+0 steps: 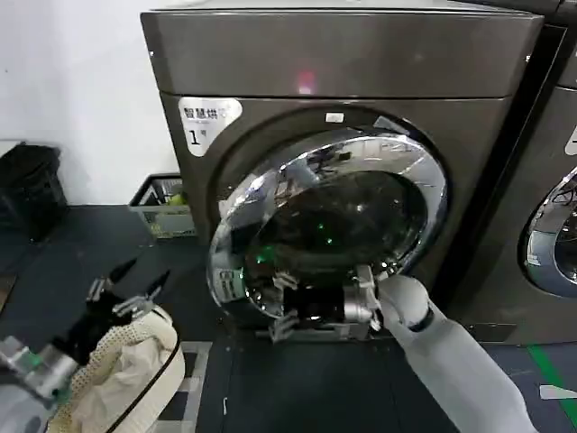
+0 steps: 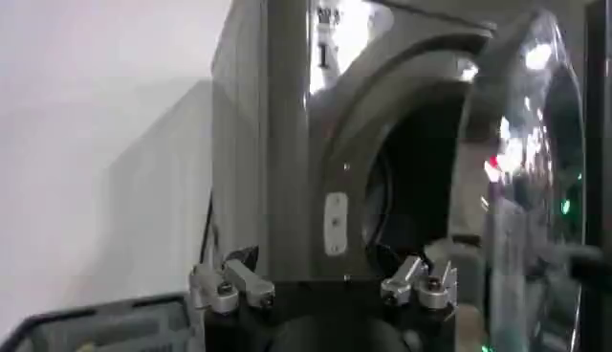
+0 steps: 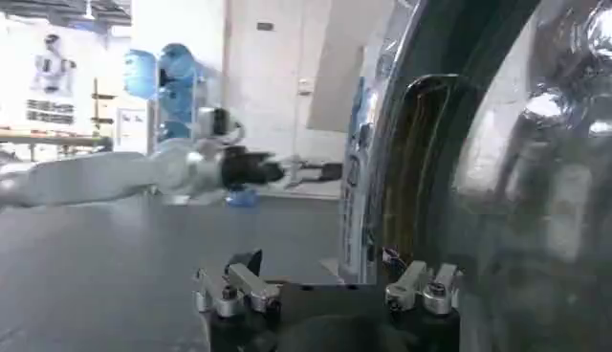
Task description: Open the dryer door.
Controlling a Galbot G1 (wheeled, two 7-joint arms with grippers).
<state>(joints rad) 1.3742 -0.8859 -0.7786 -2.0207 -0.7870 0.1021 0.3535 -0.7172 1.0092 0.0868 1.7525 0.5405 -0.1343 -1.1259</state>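
Above the dark floor (image 1: 297,388), our right pincer (image 1: 281,305), spread, touches the ajar dryer door (image 1: 329,221) at lower centre; our left pincer (image 1: 126,290) waits spread, lower left.

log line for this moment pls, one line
door: dryer door partly open, left edge swung out | right hand open at door's lower rim | left hand open, low left, over laundry basket

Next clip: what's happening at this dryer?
The right tool is at the lower edge of the big round chrome-rimmed dryer door on the dark bronze-grey machine with the "1" sticker. The door stands partly ajar, a gap showing at its left side. The left tool hangs open, low at the left, above a cream laundry basket.
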